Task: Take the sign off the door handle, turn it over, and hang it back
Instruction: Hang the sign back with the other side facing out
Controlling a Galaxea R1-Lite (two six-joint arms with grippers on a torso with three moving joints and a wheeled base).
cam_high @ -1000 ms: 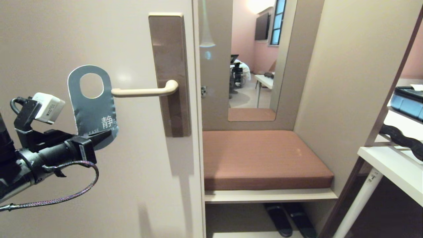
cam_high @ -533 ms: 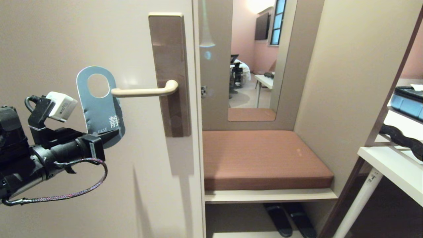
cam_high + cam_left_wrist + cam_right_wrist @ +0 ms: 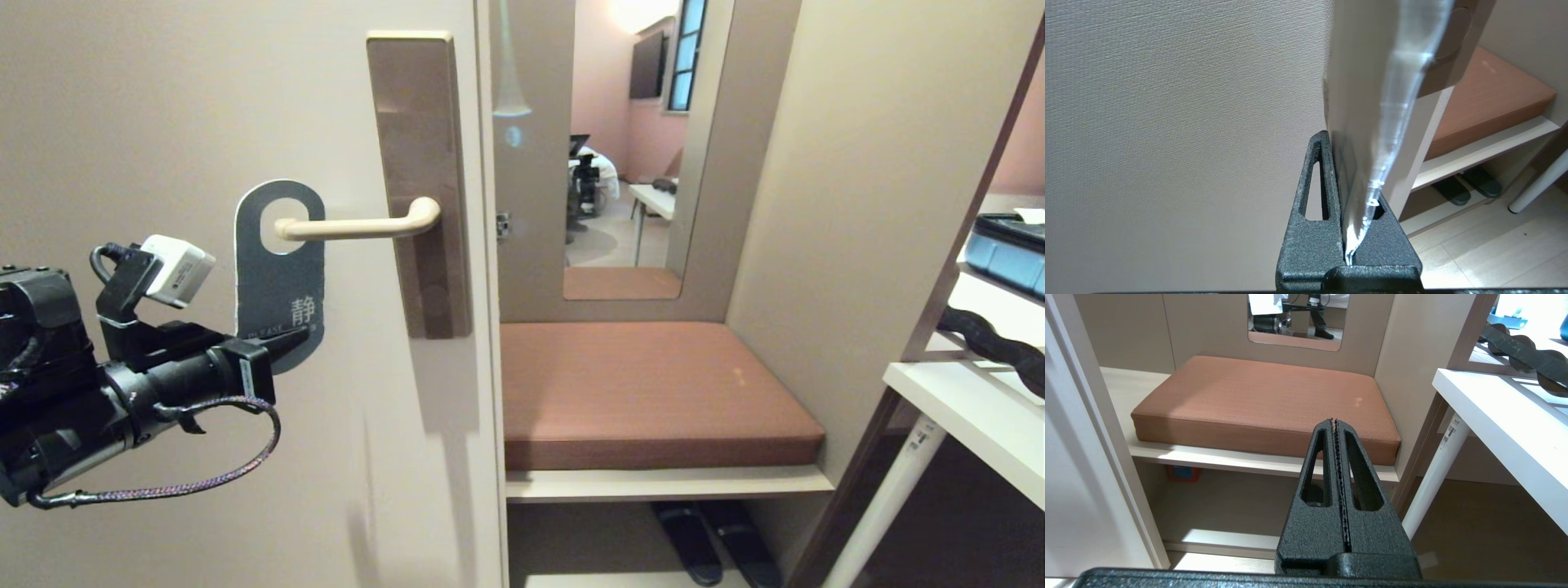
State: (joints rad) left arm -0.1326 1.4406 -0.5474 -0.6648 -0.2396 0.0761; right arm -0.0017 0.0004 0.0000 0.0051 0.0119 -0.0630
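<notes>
- The left gripper (image 3: 298, 336) is clamped on the lower edge of the sign (image 3: 280, 273), to the left of the door handle (image 3: 359, 226) and below its level.
- The sign stands upright, blue face outward, with the free tip of the door handle showing inside its round hole.
- The door handle juts leftward from its brown plate (image 3: 418, 163) on the door (image 3: 163, 98).
- The right gripper (image 3: 1336, 428) has its fingers pressed together on nothing, in front of the brown cushion (image 3: 1265, 400), right of the door handle.
</notes>
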